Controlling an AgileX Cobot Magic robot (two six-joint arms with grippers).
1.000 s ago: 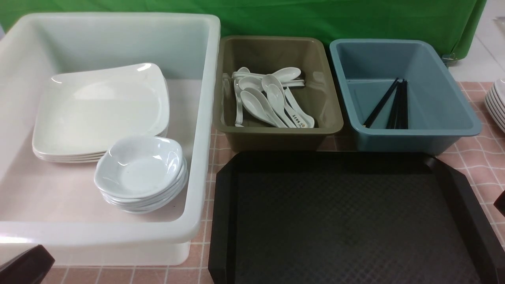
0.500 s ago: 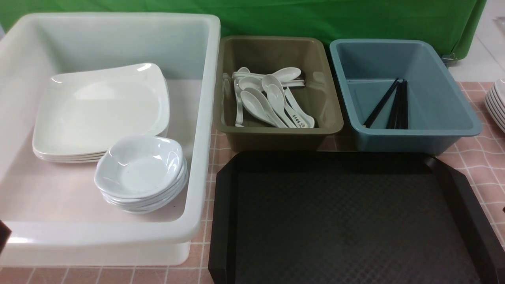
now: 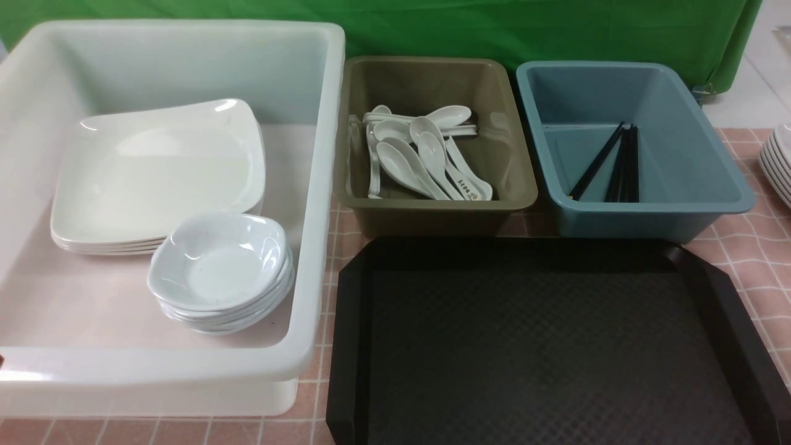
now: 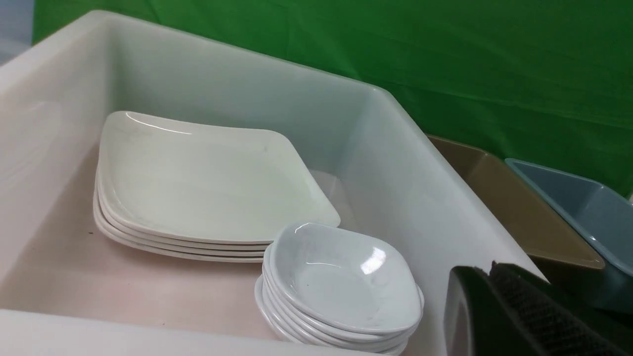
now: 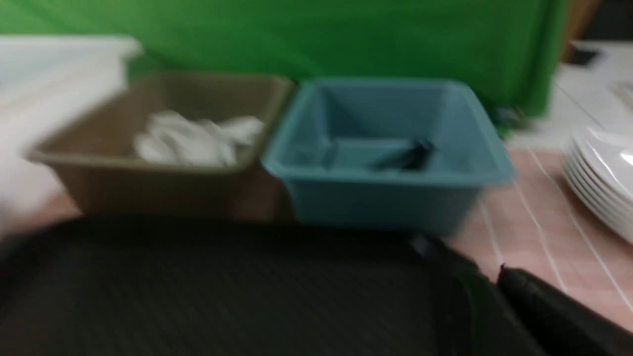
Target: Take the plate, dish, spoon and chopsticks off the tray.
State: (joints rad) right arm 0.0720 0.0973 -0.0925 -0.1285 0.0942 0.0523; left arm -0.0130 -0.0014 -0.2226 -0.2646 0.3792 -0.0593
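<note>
The black tray (image 3: 544, 346) lies at the front right with nothing on its patterned floor. A plate (image 3: 154, 167) tops a stack in the white tub, and a dish (image 3: 216, 259) tops a smaller stack in front of it. Several spoons, one a white soup spoon (image 3: 426, 154), lie in the olive tub. The black chopsticks (image 3: 618, 167) lean in the blue tub. My left gripper (image 4: 492, 269) is shut and empty, drawn back out of the front view at the lower left. My right gripper (image 5: 494, 277) hovers by the tray's right rim, blurred, holding nothing visible.
The white tub (image 3: 321, 185) fills the left half of the table. Behind the tray stand the olive tub (image 3: 432, 207) and the blue tub (image 3: 649, 210). A further stack of white plates (image 3: 780, 161) sits at the far right edge. A green cloth hangs behind.
Both dark gripper tips, at the lower left and the right edge of the front view, have drawn back out of that view. Tray and tubs are unchanged.
</note>
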